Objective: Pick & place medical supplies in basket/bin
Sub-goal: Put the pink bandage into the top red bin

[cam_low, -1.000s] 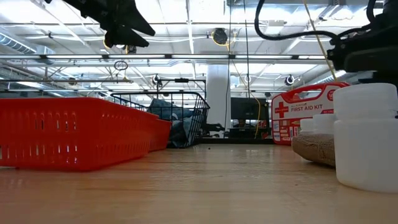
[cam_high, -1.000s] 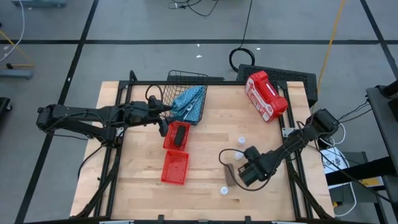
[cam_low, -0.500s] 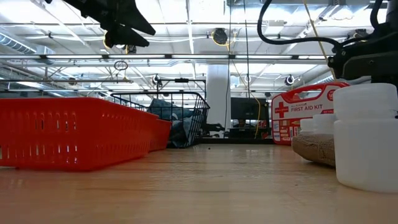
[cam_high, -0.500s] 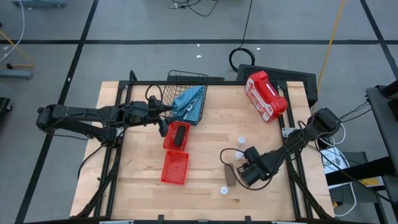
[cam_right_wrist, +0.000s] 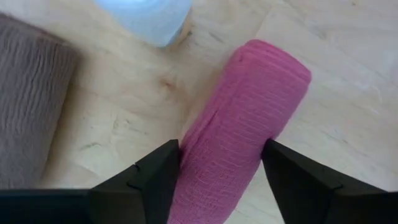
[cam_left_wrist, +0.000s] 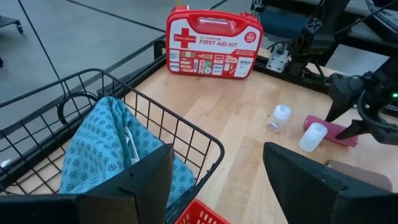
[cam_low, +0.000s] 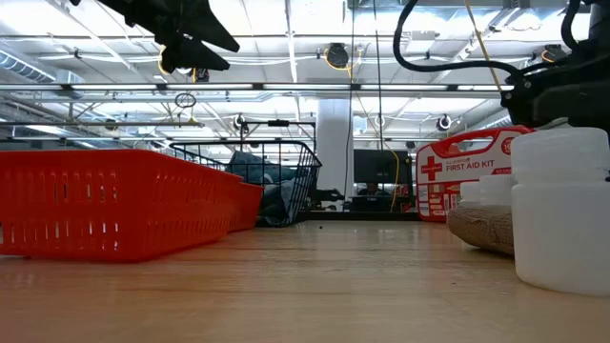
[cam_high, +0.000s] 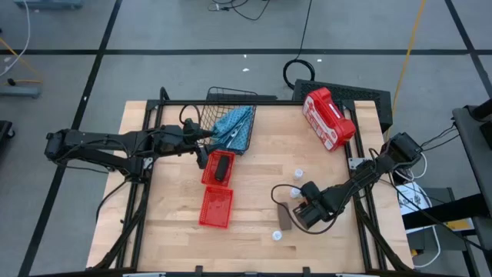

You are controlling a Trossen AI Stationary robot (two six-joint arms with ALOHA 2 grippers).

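The pink bandage roll [cam_right_wrist: 242, 130] lies on its side on the table, right of centre. My right gripper [cam_high: 305, 210] is low over it, open, with one finger on each side of the roll. A brown roll [cam_high: 284, 218] lies just beside it toward the left. White vials [cam_high: 298, 174] [cam_high: 277, 235] stand nearby. My left gripper [cam_high: 202, 150] hovers open by the black wire basket [cam_high: 246, 144], which holds the light-blue pouch [cam_high: 232, 125]. A black roll [cam_high: 221, 167] lies in the farther red bin [cam_high: 207, 175]. The nearer red bin [cam_high: 217, 208] sits below it. My right gripper comes at the pink roll from above, its fingers [cam_right_wrist: 152, 180] set across the roll near one end [cam_right_wrist: 211, 168]. The roll lies flat on the table. The fingers' edges run right along its sides, and I cannot tell whether they touch it.
The big red and white first aid case [cam_high: 328, 117] lies at the table's far right. A third vial [cam_high: 294, 191] stands just beyond the right gripper. Bare wood spreads across the near left and the middle of the table [cam_high: 254, 185].
My right gripper has come down a little toward the pink roll; in the low view its dark body sits lower than a second ago. The left arm and all the supplies have kept still.
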